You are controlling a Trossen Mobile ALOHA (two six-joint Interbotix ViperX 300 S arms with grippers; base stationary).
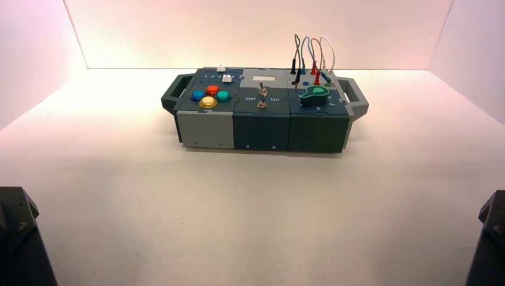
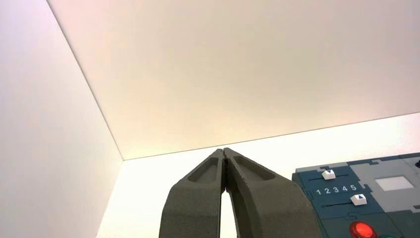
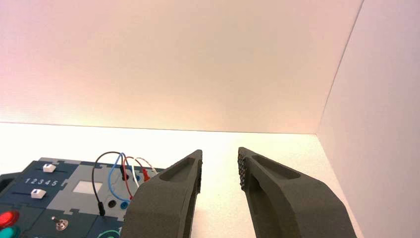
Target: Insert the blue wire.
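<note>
Blue wire [image 1: 307, 39] arches among the other leads at the box's [image 1: 260, 130] right rear, in the high view. In the left wrist view my left gripper [image 2: 223, 149] idles left of the box, fingers pressed together. In the right wrist view my right gripper [image 3: 220, 151] waits right of the leads, fingers spread, empty. The lead looks light and springy; I'd pinch its slim plug, not the loop.

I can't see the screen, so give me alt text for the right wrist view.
Open right gripper over a pale table, holding nothing. Beyond it on one side sits a dark and grey box with looped wires, among them a blue wire, and two white sliders.
</note>
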